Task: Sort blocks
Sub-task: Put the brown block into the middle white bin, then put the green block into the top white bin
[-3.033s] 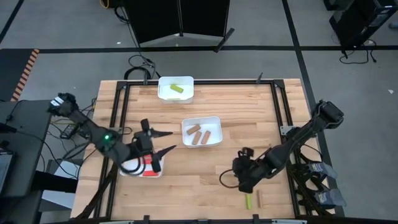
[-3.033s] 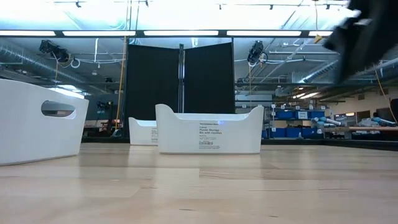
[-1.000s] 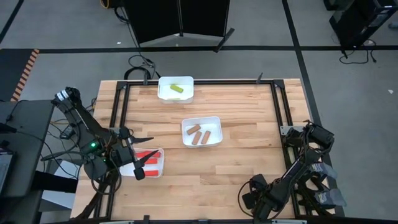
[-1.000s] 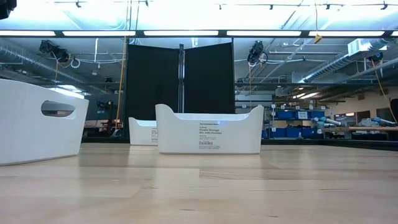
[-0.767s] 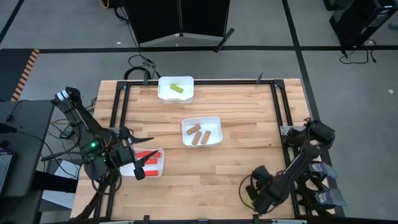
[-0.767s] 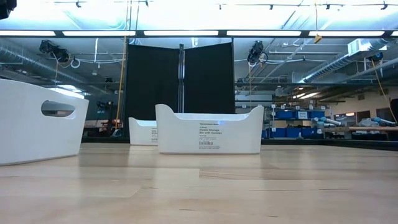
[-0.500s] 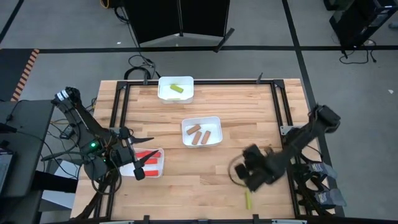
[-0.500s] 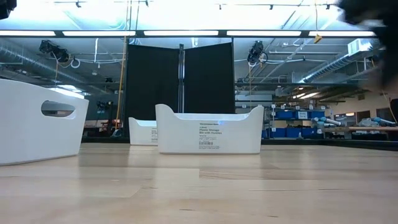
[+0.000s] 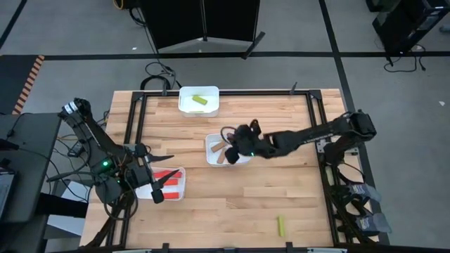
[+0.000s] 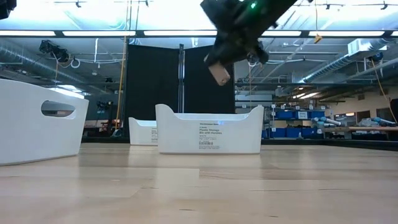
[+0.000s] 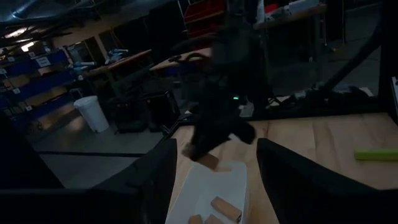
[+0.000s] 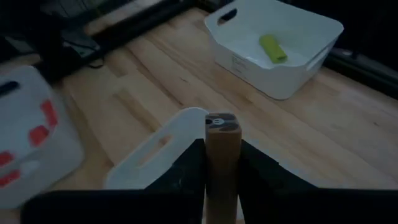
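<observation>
My right gripper (image 9: 234, 143) hangs above the white middle tray (image 9: 246, 162), shut on a tan block (image 12: 222, 163). The same tan block (image 10: 218, 73) shows well above the tray (image 10: 208, 134) in the low view. More tan blocks (image 9: 227, 156) lie flat in that tray. My left gripper (image 9: 162, 177) waits open over the near-left tray (image 9: 180, 195) holding red blocks (image 9: 169, 175). One yellow-green block (image 9: 280, 225) lies flat on the table near the near edge. Another yellow-green block (image 9: 199, 100) rests in the far tray (image 9: 184, 107). My right gripper pinches the tan block between its two fingers (image 12: 190, 169). The block lies along the fingers, with its end face (image 12: 219, 122) sticking out past the tips. In the low view it points down and is tilted, lifted clear of the tray.
Three white trays stand on the wooden table: far (image 9: 184, 107), middle and near left. A dark frame (image 9: 311, 112) runs along the table's edges. Bare wood (image 9: 232, 204) stretches between the middle tray and the near edge.
My right gripper rose from the table's near right corner and swung toward the far left, ending above the middle tray with the tan block lifted clear. The yellow-green block it had covered stayed on the table.
</observation>
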